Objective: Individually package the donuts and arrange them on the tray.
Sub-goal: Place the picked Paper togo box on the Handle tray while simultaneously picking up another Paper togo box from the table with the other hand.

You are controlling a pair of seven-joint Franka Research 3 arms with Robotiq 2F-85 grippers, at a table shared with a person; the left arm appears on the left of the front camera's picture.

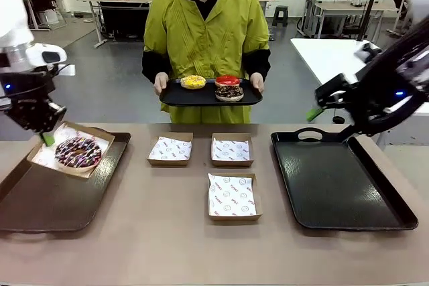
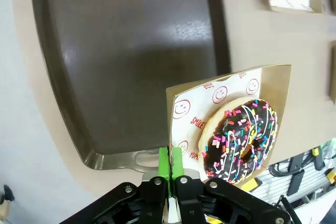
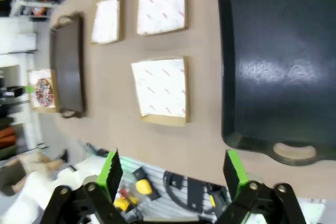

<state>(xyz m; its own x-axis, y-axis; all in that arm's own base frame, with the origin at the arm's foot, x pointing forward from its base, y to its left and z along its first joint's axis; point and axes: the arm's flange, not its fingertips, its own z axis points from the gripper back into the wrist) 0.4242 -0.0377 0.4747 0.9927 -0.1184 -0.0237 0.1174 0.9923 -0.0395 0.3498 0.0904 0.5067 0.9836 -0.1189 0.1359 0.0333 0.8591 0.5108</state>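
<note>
Front view, left of frame: the left tool pinches the rim of a shallow brown cardboard box carrying the chocolate sprinkled donut, over a brown tray. At right, the right tool gapes wide above the black tray. Three more donuts sit upper centre on a person's tray.

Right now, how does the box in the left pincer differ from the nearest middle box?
Held box carries the sprinkled donut; near box has only paper. Held box is pinched at its edge by the left pincer, over the left tray's corner; near box lies free on the table. Both: brown cardboard, printed white liner.
</note>
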